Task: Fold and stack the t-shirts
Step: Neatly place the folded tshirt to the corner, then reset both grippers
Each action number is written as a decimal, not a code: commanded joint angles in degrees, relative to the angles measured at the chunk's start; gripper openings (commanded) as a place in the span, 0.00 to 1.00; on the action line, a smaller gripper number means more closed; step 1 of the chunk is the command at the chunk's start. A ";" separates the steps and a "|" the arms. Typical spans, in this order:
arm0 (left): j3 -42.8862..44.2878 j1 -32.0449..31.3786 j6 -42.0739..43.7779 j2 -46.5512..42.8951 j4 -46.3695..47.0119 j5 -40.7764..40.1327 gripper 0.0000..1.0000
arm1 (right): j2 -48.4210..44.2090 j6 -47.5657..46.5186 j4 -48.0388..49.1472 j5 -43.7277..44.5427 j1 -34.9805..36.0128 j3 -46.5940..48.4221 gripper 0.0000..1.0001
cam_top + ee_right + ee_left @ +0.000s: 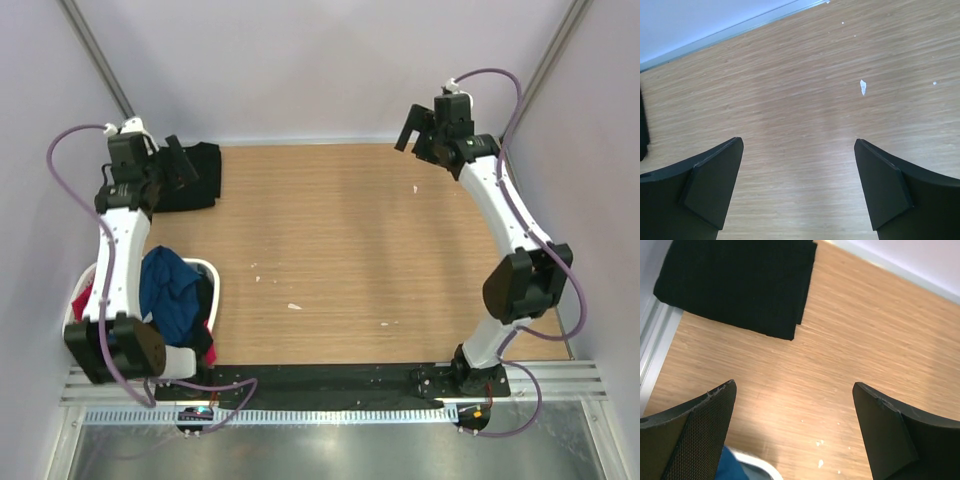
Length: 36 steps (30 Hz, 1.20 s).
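A folded black t-shirt (198, 178) lies at the table's far left corner; it fills the upper left of the left wrist view (740, 282). A navy blue t-shirt (168, 292) lies crumpled on top of the white basket (208, 270), with a red-pink t-shirt (84, 298) showing under it. My left gripper (180, 165) is open and empty, raised beside the black shirt, its jaws wide apart (794, 405). My right gripper (412, 130) is open and empty above the far right of the table (799, 165).
The wooden table (350, 250) has small white specks (294, 306) scattered on it. Side walls stand close on the left and right. A metal rail runs along the near edge by the arm bases.
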 commanded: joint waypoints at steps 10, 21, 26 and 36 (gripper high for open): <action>-24.95 -4.67 0.18 -32.43 2.60 -1.00 1.00 | -35.82 2.71 22.09 -2.21 0.14 -41.34 1.00; -40.26 -5.29 -3.78 -51.79 1.11 1.64 1.00 | -55.25 5.08 25.61 -5.12 0.14 -62.53 1.00; -42.19 -5.73 -4.57 -53.91 0.32 1.73 1.00 | -58.25 6.23 27.19 -3.80 0.14 -66.85 1.00; -42.20 -6.26 -4.66 -55.23 -0.47 0.41 1.00 | -57.99 5.35 27.11 -3.10 0.14 -67.04 0.99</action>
